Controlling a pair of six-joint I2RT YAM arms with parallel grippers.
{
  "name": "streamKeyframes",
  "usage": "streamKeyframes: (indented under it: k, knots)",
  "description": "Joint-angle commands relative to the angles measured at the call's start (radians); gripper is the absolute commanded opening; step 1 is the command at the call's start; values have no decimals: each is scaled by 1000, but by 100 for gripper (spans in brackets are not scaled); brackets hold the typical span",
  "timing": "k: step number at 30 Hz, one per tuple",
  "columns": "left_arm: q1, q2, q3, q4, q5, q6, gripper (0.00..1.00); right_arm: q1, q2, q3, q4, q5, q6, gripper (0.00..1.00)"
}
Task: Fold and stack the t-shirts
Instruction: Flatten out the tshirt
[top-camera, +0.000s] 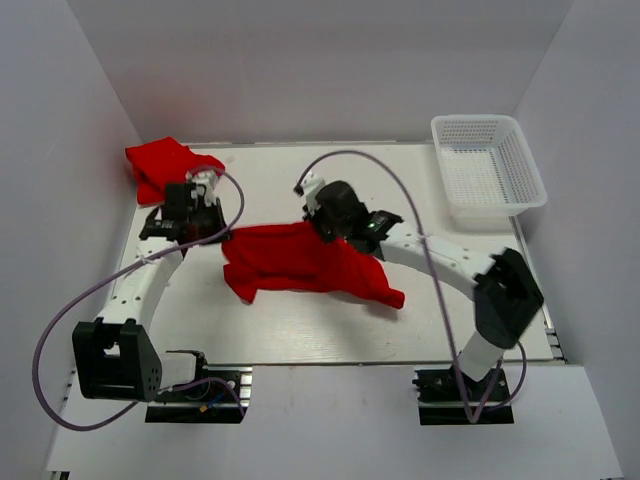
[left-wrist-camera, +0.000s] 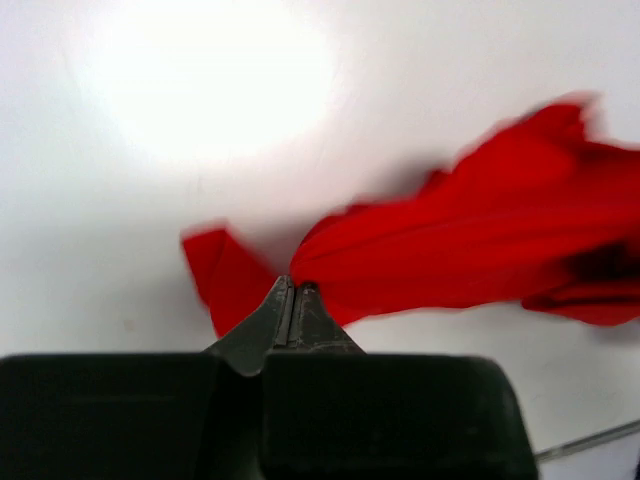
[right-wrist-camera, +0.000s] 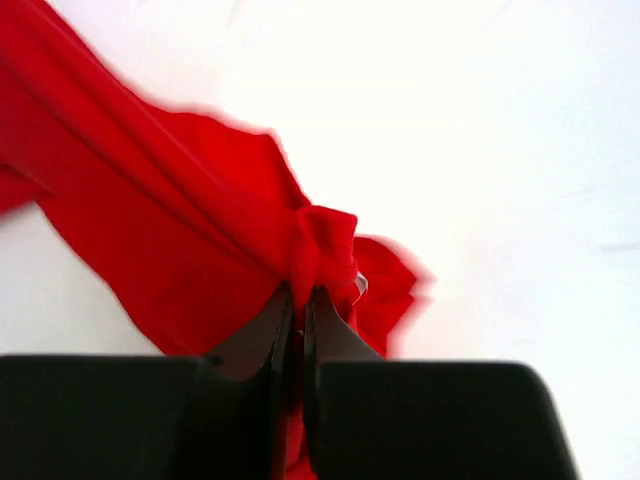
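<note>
My left gripper (left-wrist-camera: 293, 305) and right gripper (right-wrist-camera: 297, 312) each pinch tight on one red t-shirt (top-camera: 310, 262) in the middle of the table (top-camera: 300, 330), the other t-shirt (top-camera: 160, 165) bunched far left.

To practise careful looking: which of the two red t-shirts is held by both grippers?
The middle t-shirt, stretched out and pinched by the left gripper and right gripper. The corner t-shirt lies bunched at far left, unheld.

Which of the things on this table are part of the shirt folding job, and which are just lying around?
Part of the job:
- middle t-shirt, pinched by left gripper and right gripper
- back-left t-shirt

Just lying about:
- white mesh basket, back right
</note>
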Motion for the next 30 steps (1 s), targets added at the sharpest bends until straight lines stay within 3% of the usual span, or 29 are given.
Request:
streamKeyframes:
  k: [1,5,8,12,14,17,20,24,30]
  knots:
    - [7,-35,277,32,-58,22,0,-34,-201,191,-21,187,-78,0]
    - [7,34,623,3,-174,60,0,-55,-294,376,-95,298,-188,0]
    - [16,147,1017,-70,-233,99,0,-55,-395,514,-78,356,-278,0]
    - [16,221,1311,-93,-279,143,0,-60,-474,530,12,425,-439,0]
    - [16,246,1410,-113,-316,152,0,-58,-477,534,26,539,-501,0]
    - [16,188,1371,-102,-359,175,0,-55,-512,553,-29,549,-500,0]
    - [16,108,1233,11,-433,194,0,-58,-564,451,93,555,-567,0]
    - [16,139,1337,-74,-472,211,0,-58,-534,526,34,565,-616,0]
    - [16,174,1302,-61,-521,211,0,-55,-529,550,-40,500,-571,0]
